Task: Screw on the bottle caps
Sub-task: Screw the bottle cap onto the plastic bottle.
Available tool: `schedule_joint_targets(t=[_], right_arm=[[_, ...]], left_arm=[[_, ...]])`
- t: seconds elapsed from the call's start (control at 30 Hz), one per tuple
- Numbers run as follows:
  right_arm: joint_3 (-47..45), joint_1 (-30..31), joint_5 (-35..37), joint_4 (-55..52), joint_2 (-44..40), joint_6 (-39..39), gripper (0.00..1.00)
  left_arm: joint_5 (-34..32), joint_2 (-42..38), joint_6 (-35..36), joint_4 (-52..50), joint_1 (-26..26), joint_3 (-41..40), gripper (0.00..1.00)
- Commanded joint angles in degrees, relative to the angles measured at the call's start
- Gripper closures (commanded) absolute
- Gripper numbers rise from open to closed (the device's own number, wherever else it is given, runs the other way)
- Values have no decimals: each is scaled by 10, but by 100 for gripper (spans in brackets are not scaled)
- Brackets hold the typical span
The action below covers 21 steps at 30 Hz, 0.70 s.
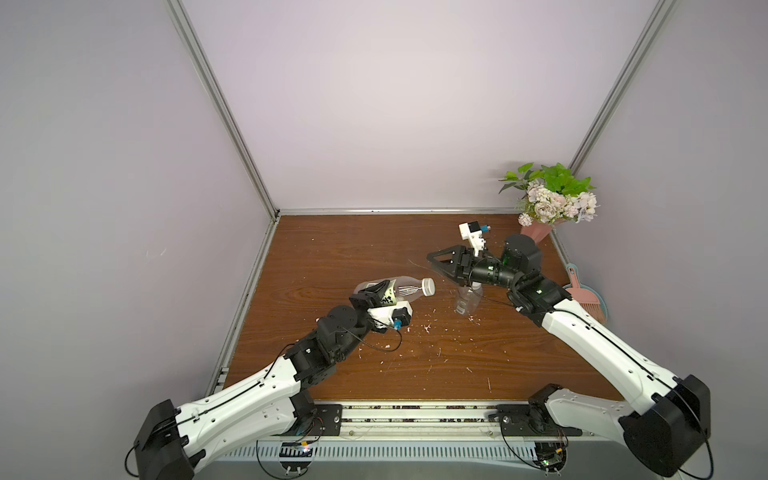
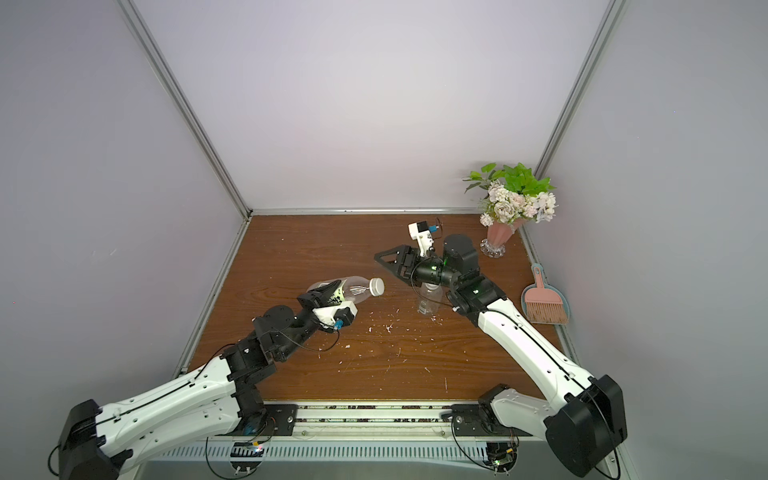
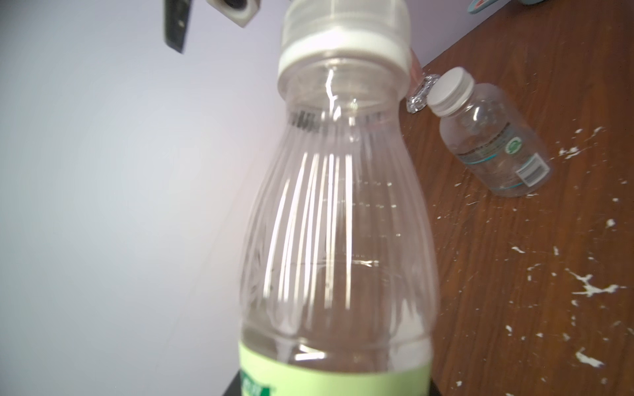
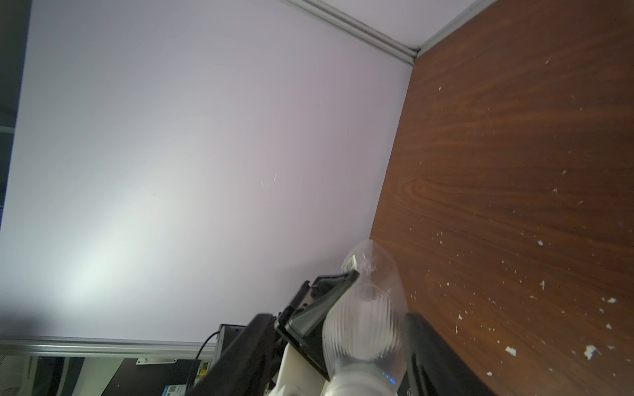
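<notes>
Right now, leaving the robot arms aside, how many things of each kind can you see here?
Clear bottles: 2
White caps: 2
Flower vase: 1
Brush with dustpan: 1
Total: 6

Top views: soft, even light from above; pale lilac walls [image 1: 374, 104] brightest mid-back, greyer toward the corners; faint, soft-edged shadows on the brown wood-grain counter [image 1: 374, 249]; silver aluminium frame rails [image 1: 222, 104] splay outward at the edges.
Left wrist view: clear ribbed plastic bottle with yellow-green label [image 3: 336, 223] very close and smeared; white glare streaks down its ribs.
Right wrist view: bright patch on the wall; near white plastic screw cap [image 4: 346, 380] out of focus.
</notes>
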Motion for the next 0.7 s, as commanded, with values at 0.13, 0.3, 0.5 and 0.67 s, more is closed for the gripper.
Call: schedule_joint_targets(t=[0.13, 0.3, 0.5, 0.67], right_arm=[[106, -15, -8, -135, -29, -258, 28], [202, -12, -26, -403, -26, -587, 29], [166, -6, -22, -461, -106, -785, 26], [184, 14, -64, -500, -124, -853, 27]], left_arm=[[111, -5, -107, -125, -6, 66, 60], [224, 9, -186, -245, -6, 128, 59], [315, 17, -228, -331, -5, 174, 59], [337, 34, -230, -366, -5, 193, 59]])
